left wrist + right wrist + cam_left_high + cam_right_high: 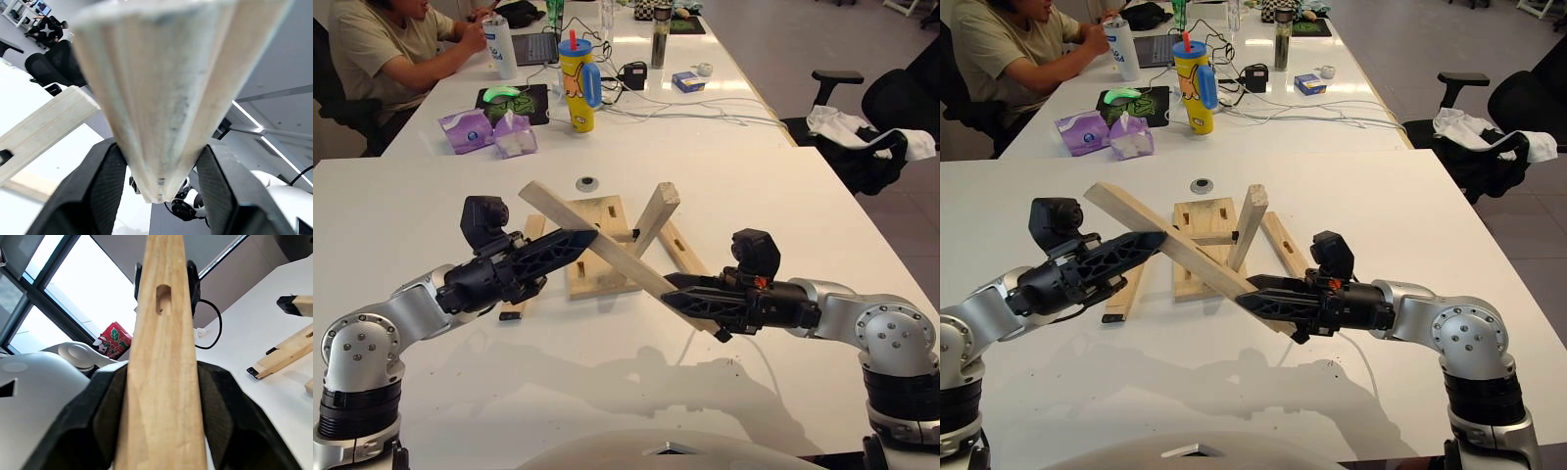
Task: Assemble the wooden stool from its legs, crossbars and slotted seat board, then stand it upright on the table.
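The left end effector is clenched on a long wooden leg; in the left wrist view its dark fingers press the wood from both sides. The right end effector grasps the same leg near its lower end, its fingers flanking the face that carries an oval slot. The leg runs on a slant between the two, raised off the white worktop.

Beyond and below the span between the end effectors, the slotted seat board lies flat. A second leg leans tilted at its edge, ahead of the right end effector, and a third leg lies flat just past that end effector's tips. A fourth leg rests on the worktop under the left end effector.
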Robot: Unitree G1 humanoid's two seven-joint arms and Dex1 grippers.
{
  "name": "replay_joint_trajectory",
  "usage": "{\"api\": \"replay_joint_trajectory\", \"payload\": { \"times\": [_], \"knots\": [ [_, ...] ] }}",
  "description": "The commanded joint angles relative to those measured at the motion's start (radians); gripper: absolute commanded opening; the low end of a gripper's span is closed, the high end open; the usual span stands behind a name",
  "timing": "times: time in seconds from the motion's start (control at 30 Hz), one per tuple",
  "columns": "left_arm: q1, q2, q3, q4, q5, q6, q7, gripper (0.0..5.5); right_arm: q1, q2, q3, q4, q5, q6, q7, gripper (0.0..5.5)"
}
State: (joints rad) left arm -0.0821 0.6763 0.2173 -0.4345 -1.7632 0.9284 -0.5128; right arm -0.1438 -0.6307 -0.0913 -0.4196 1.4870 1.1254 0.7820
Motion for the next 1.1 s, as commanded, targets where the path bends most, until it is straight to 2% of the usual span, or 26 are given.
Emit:
{"api": "replay_joint_trajectory", "payload": {
  "times": [0.03, 0.13, 0.17, 0.27, 0.43, 0.5, 0.6, 0.8, 0.93, 1.1],
  "knots": [
    [-0.002, 0.024, 0.010, 0.009, 0.011, 0.010, -0.013, 2.08, 0.006, -0.007, 0.001, -0.009, -0.045, -0.031, 0.041, 2.06],
    [0.012, 0.032, 0.012, 0.016, 0.042, 0.017, -0.032, 2.08, 0.011, 0.013, 0.003, 0.020, -0.093, -0.059, 0.024, 2.06],
    [0.019, 0.038, 0.017, 0.022, 0.058, 0.020, -0.043, 2.08, 0.014, 0.016, 0.006, 0.038, -0.101, -0.057, 0.017, 2.43],
    [0.045, 0.075, 0.047, 0.051, 0.121, 0.028, -0.072, 2.08, 0.030, 0.020, 0.011, 0.074, -0.149, -0.071, 0.013, 2.88],
    [0.119, 0.217, 0.201, 0.144, 0.225, 0.067, -0.199, 2.07, 0.057, 0.036, 0.085, 0.065, -0.331, -0.143, -0.005, 3.52],
    [0.120, 0.291, 0.247, 0.211, 0.302, 0.073, -0.278, 2.07, 0.059, 0.114, 0.123, 0.081, -0.393, -0.181, -0.078, 3.52],
    [0.099, 0.356, 0.257, 0.299, 0.423, 0.049, -0.374, 2.07, 0.056, 0.250, 0.186, 0.128, -0.485, -0.231, -0.201, 3.52],
    [-0.055, 0.372, 0.237, 0.470, 0.610, -0.045, -0.448, 2.07, 0.028, 0.433, 0.300, 0.183, -0.646, -0.305, -0.330, 3.52],
    [-0.126, 0.346, 0.204, 0.514, 0.715, -0.109, -0.473, 2.07, -0.011, 0.523, 0.284, 0.317, -0.793, -0.364, -0.490, 3.52],
    [-0.146, 0.310, 0.203, 0.540, 0.760, -0.131, -0.512, 2.07, -0.023, 0.568, 0.229, 0.354, -0.848, -0.390, -0.556, 3.52]
  ]
}}
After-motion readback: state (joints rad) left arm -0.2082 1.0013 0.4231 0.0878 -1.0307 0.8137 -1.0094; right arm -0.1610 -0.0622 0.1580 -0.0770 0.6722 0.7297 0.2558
